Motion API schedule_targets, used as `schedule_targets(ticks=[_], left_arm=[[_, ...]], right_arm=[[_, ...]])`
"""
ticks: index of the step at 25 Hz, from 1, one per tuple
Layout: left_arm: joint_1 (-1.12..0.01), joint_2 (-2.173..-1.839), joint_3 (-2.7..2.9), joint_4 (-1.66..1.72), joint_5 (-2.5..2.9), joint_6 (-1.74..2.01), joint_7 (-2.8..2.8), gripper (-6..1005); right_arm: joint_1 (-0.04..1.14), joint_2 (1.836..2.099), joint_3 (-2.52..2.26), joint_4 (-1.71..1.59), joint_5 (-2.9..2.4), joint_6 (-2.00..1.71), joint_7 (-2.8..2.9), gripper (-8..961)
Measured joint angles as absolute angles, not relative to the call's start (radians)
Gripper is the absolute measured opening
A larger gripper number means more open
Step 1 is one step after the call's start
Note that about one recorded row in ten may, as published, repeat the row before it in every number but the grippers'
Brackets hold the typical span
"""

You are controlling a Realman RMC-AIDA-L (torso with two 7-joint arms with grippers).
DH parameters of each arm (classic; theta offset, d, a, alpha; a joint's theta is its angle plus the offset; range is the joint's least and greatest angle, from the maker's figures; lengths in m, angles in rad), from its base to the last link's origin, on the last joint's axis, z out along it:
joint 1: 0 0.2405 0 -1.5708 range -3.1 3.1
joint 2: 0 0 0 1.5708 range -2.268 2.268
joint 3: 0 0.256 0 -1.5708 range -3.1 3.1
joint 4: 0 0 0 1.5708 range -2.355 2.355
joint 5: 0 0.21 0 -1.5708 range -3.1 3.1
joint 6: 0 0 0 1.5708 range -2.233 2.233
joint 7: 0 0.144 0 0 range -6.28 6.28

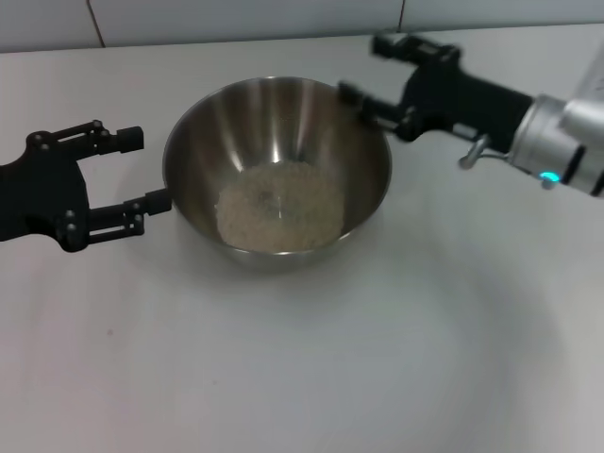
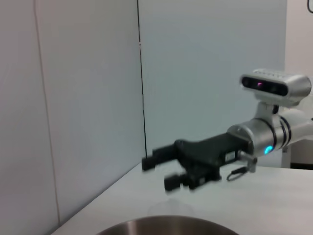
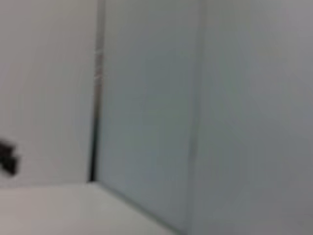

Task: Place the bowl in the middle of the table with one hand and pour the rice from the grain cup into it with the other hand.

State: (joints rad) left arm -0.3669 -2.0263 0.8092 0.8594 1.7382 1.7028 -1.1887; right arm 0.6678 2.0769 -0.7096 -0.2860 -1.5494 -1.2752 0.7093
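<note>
On the white desk (image 1: 425, 359), the left gripper (image 1: 132, 170) has its jaws spread open and empty, the lower tip touching or just beside the rim of the bowl (image 1: 278, 123). The rice (image 1: 280, 208) lies inside the bowl. Beyond the far rim, the right gripper (image 1: 363, 68) hovers with jaws open; no grain cup is discernible between them.

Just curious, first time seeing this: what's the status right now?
Left gripper open beside bowl. Right gripper open at far rim, no cup seen. Rice in bowl.
</note>
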Motion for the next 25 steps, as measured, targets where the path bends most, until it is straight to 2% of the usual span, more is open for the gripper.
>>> schedule_targets(ticks=[6, 25], left_arm=[[-0.365, -2.041, 0.812, 0.868, 1.738, 1.714, -1.186, 753], [-0.380, -2.060, 0.805, 0.859, 1.731, 1.703, -1.140, 752]], right_arm=[[0.679, 2.087, -0.819, -0.276, -1.542, -1.266, 0.690, 700], [0.675, 2.091, -0.859, -0.233, -1.544, -1.285, 0.657, 700]])
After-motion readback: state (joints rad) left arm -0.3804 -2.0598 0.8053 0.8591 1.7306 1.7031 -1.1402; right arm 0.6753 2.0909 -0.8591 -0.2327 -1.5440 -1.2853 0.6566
